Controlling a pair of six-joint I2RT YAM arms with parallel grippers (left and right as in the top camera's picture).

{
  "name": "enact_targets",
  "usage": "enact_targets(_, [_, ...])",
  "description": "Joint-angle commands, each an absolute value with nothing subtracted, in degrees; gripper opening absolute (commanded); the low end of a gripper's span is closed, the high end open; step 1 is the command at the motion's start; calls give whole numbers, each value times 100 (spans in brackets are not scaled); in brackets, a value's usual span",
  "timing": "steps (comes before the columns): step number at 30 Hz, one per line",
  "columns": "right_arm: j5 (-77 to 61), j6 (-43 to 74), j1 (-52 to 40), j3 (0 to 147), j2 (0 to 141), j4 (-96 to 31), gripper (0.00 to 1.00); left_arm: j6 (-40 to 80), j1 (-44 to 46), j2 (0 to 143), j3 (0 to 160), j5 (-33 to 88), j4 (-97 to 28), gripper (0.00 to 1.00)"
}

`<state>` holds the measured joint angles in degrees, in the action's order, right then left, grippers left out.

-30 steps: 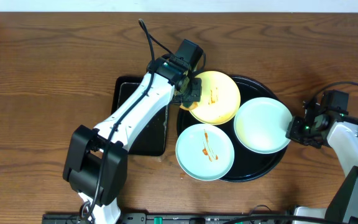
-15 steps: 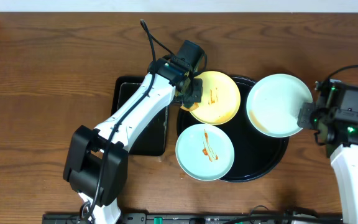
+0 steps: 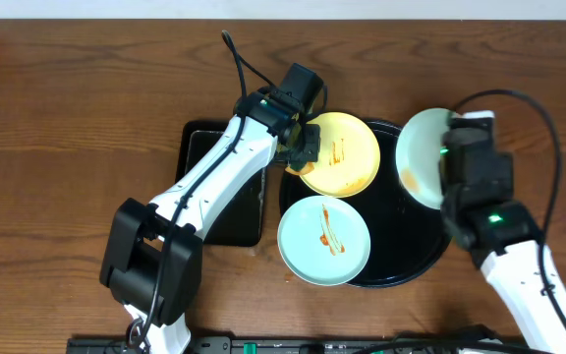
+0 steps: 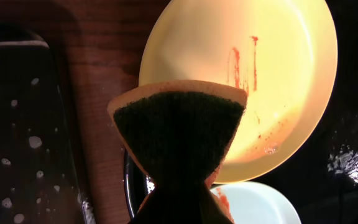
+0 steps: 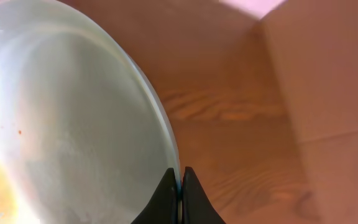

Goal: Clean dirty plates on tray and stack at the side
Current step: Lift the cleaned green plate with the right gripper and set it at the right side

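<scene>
- The left end effector (image 4: pixel 180 186) is clamped on a folded sponge (image 4: pixel 178 127), scouring face forward. The sponge sits over the left rim of the yellow plate (image 4: pixel 272 68).
- From the sponge, the plate's red streaks lie toward the right edge of the desk (image 3: pixel 67 118). They run roughly front to back, so I judge a wipe would have to travel across the plate toward that edge.
- The yellow plate rests on the back left part of the tray (image 3: pixel 416 258). Its left rim overhangs the tray toward the sponge tray (image 3: pixel 197 147).
- The right end effector (image 5: pixel 180 186) is pinched shut on the rim of a blue plate (image 5: pixel 61 124). That plate is held clear of the tray and tipped steeply, above the tray's back right rim.
- A faint orange tint shows low on the held plate; I cannot tell whether it is residue or reflection.
- A second blue plate (image 3: pixel 308 251), with a sauce smear at its centre, lies flat on the front left of the tray. The left arm is nearer to it.
- Bare wood lies between the tray and the right edge of the desk. That looks roomy enough for stacking, and only the right arm is close to it.
- The plates look smooth and slippery, so a thin rim pinch could slip on tilting.
</scene>
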<state>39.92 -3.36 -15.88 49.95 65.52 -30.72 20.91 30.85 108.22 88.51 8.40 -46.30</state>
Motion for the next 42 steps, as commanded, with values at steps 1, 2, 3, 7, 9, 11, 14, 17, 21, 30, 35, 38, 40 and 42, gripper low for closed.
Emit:
enact_targets(1, [5509,-910,-2226,5068,6488,-2808,1,2016,3081,10781,8849,766,-4646,7])
enact_targets(2, [5605,-1020,-2344,5068,6488,-2731,1,2016,3081,10781,8849,766,-4646,7])
enact_targets(3, [5719,-1170,-2495,5068,6488,-2615,1,2016,3081,10781,8849,766,-4646,8])
enact_targets(7, [5872,-1251,-2652,5068,6488,-2414,1,2016,3081,10781,8849,766,-4648,7])
enact_targets(9, [5870,-1249,-2650,5068,6488,-2399,1,2016,3081,10781,8849,766,-4648,7])
enact_targets(11, [5870,-1245,-2650,5068,6488,-2397,1,2016,3081,10781,8849,766,-4648,7])
enact_targets(14, [5867,-1199,-2641,5068,6488,-2397,1,2016,3081,10781,8849,766,-4646,8])
enact_targets(17, [5841,-1116,-2585,5068,6488,-2394,1,2016,3081,10781,8849,766,-4646,7])
enact_targets(21, [5839,-838,-2504,5065,6488,-2421,1,2018,3081,10781,8849,766,-4646,7])
enact_targets(30, [3667,685,-987,5063,6735,-2700,1,2018,3081,10781,8849,768,-4646,7])
enact_targets(35, [3020,1090,336,5063,7192,-2523,1,2018,3081,10781,8849,768,-4646,7])
enact_targets(38, [2502,1090,993,5063,7494,-2287,1,2018,3083,10781,8849,768,-4646,7])
enact_targets(40, [2008,1107,1540,5063,7802,-2075,1,2018,3083,10781,8849,768,-4646,7])
enact_targets(42, [1570,1114,1933,5063,8073,-1870,1,2018,3083,10781,8849,768,-4646,7])
